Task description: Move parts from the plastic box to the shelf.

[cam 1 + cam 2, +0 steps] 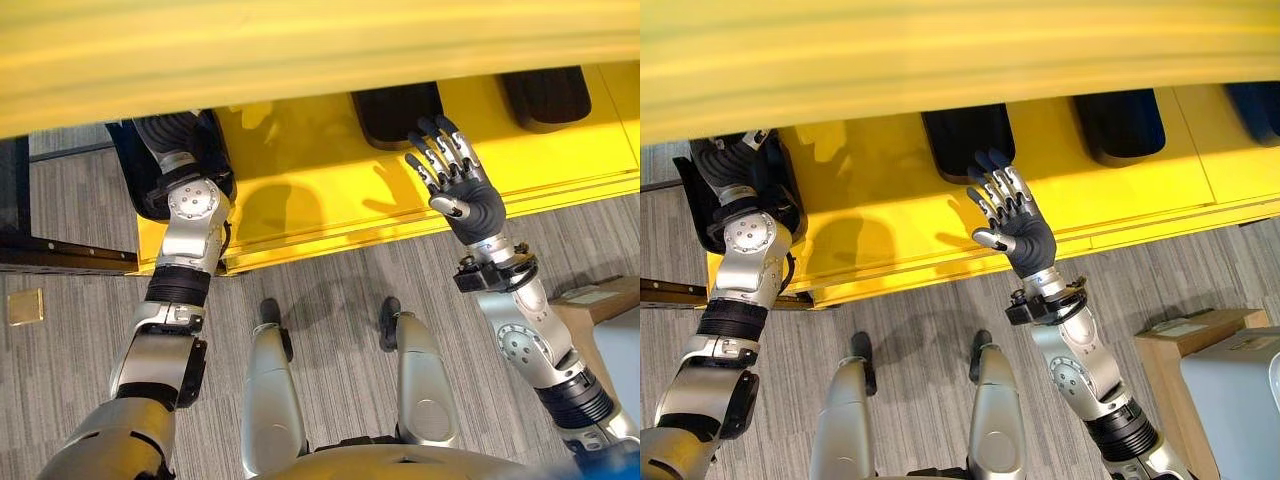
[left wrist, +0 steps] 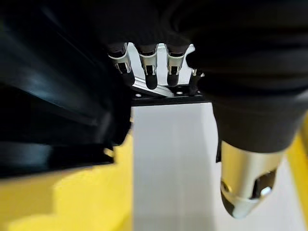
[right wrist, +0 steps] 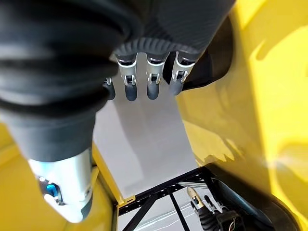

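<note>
Left hand (image 2: 154, 67): fingers buried behind a black part (image 1: 165, 140) at the shelf's (image 1: 300, 215) left corner. Upper shelf (image 1: 300, 50): blurred, hides the rear parts (image 1: 545, 95).

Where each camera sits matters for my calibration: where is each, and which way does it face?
Left eye view: head, looking down at yellow shelf; shows open right hand.
Right eye view: same, slightly offset.
Left wrist view: along left hand at black part.
Right wrist view: along right hand over shelf.
Shared: shelf.

Head stereo pair looks steeply down from above; both eyes share the yellow shelf (image 1: 330, 215) and floor (image 1: 330, 280). Each wrist camera looks along its own hand, very near the shelf.
</note>
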Available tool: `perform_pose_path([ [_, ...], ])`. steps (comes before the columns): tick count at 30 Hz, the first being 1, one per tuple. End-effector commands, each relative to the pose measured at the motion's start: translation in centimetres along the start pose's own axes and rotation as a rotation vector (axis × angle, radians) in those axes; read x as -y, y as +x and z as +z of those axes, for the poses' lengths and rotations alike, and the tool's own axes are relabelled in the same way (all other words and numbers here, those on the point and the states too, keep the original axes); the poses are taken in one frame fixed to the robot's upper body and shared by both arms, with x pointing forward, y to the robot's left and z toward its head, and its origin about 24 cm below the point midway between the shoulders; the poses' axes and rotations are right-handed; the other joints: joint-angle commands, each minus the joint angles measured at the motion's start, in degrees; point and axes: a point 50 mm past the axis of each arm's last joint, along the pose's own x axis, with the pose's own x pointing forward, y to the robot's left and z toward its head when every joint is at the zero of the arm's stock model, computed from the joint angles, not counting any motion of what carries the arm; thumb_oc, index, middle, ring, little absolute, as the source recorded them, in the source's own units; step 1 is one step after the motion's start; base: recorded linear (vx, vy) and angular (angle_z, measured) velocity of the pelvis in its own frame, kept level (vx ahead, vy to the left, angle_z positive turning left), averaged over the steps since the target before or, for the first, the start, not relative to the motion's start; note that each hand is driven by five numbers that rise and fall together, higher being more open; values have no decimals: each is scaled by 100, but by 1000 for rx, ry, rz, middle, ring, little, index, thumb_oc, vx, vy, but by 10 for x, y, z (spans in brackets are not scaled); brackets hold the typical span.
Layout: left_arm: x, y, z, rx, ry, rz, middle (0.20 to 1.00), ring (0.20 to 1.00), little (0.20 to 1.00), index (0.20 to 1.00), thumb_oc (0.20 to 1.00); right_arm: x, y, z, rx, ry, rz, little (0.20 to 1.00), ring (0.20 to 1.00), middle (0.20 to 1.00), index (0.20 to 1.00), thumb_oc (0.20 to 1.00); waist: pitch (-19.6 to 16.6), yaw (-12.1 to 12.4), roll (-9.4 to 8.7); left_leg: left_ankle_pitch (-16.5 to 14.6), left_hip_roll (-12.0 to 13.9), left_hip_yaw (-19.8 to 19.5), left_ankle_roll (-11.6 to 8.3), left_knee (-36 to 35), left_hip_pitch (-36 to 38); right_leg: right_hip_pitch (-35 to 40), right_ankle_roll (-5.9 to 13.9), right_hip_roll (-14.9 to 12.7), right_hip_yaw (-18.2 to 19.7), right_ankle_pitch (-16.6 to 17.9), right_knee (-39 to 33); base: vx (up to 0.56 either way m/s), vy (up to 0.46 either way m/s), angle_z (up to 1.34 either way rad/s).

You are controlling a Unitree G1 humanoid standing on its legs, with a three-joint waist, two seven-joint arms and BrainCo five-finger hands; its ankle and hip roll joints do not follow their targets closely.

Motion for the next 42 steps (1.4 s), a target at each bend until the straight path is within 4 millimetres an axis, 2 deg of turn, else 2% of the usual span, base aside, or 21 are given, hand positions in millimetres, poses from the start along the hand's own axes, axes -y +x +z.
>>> perform_pose_path([
  [1,6,23,27,89,49,-63,1000,1000,1000,1000,1000,-9,-1,23,110,10,52,1000,1000,1000,1000,1000,-106,-14,-15,53,49,66,166,178,-90,424,9,-28,121,286,-370,0,0,0],
  [6,13,32,21,11,61,-162,1000,1000,1000,1000,1000,-6,-6,19,80,27,34,1000,1000,1000,1000,1000,-70,-44,48,61,30,51,179,192,-116,399,16,-36,139,289,-345,0,0,0],
  [8,17,40,14,-97,-9,-185,1000,1000,1000,1000,1000,-4,-10,15,55,44,17,1000,1000,1000,1000,1000,-65,-57,79,71,31,65,183,186,-117,383,26,-37,138,311,-354,0,0,0],
  [10,19,41,13,-118,-18,-196,1000,1000,1000,1000,1000,-4,-11,14,51,44,11,1000,1000,1000,1000,1000,-66,-59,84,72,34,67,186,183,-118,380,30,-35,135,311,-350,0,0,0],
  [12,20,45,10,-152,15,-213,1000,1000,1000,1000,1000,-3,-13,13,43,49,4,1000,1000,1000,1000,1000,-72,-77,94,63,31,53,192,204,-132,378,39,-36,136,315,-350,16,-8,0],
  [13,17,48,2,-209,52,-228,1000,1000,1000,1000,1000,-2,-15,13,41,54,-3,1000,1000,1000,1000,1000,-87,-89,117,56,24,46,197,204,-125,381,47,-37,153,307,-347,34,-9,0],
  [19,20,54,0,-260,123,-267,1000,1000,1000,1000,1000,0,-18,10,22,74,-8,1000,1000,1000,1000,1000,-94,-112,140,36,12,44,202,235,-135,370,55,-54,173,296,-313,0,0,0],
  [27,33,44,-15,-356,103,-310,1000,1000,1000,1000,1000,1,-19,9,8,92,-5,1000,1000,1000,1000,1000,-105,-150,125,9,13,51,200,261,-144,339,57,-51,198,263,-258,14,-5,2],
  [34,51,27,-29,-400,115,-357,1000,1000,1000,1000,1000,1,-20,12,16,90,-3,1000,1000,1000,1000,1000,-88,-180,96,-6,9,45,199,282,-170,288,50,-43,214,229,-175,0,0,0],
  [41,71,15,-29,-375,163,-426,1000,1000,1000,1000,1000,1,-20,14,17,76,6,1000,1000,1000,1000,1000,-72,-208,85,-14,7,35,201,310,-202,248,45,-45,229,216,-129,12,-3,0],
  [42,73,15,-29,-370,172,-428,1000,1000,1000,1000,1000,1,-20,14,15,78,5,1000,1000,1000,1000,1000,-75,-213,80,-186,20,21,161,383,-149,293,84,-38,260,68,-56,0,0,0],
])
